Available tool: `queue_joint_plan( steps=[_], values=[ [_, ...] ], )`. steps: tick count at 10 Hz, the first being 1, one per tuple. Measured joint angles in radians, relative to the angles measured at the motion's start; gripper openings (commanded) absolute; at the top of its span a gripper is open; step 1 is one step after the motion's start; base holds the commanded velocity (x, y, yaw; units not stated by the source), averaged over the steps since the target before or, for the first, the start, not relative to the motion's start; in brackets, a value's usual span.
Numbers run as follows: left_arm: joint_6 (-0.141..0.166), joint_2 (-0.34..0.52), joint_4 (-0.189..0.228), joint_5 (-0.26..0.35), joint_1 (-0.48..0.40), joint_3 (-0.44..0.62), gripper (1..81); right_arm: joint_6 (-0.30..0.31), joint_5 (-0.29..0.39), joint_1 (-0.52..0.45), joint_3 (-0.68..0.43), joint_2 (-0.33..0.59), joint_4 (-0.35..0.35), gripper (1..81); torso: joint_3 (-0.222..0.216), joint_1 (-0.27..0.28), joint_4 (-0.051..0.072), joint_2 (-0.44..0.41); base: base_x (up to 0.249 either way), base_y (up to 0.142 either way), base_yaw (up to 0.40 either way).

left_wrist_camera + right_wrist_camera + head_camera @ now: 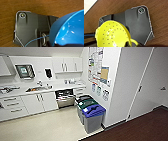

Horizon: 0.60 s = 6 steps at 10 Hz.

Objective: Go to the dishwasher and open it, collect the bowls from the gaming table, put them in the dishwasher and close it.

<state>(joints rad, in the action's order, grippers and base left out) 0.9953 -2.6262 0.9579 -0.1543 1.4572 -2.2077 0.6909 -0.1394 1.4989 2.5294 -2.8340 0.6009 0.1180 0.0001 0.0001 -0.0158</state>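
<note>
Left pincer: you carry the blue bowl.
Right pincer: yellow bowl.
Risk: clipping bins beside the open dishwasher.

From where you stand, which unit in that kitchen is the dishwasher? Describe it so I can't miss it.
Follow the white counter toward the wall with the posters. The dishwasher sits under it, just before the bins. It is the one dark, open gap among white cabinet doors.
</note>
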Motion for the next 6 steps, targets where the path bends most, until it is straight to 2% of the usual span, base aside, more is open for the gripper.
queue_joint_plan(
  steps=[3,6],
  values=[
    [0.000,0.000,0.000,0.000,0.000,0.000,1.0,0.000,0.000,0.000,0.000,0.000,0.000,1.0,0.000,0.000,0.000,0.000,0.000,0.000,0.064],
    [0.000,0.000,0.000,0.000,0.000,0.000,1.0,0.000,0.000,0.000,0.000,0.000,0.000,1.0,0.000,0.000,0.000,0.000,0.000,0.000,0.147]
  ],
)
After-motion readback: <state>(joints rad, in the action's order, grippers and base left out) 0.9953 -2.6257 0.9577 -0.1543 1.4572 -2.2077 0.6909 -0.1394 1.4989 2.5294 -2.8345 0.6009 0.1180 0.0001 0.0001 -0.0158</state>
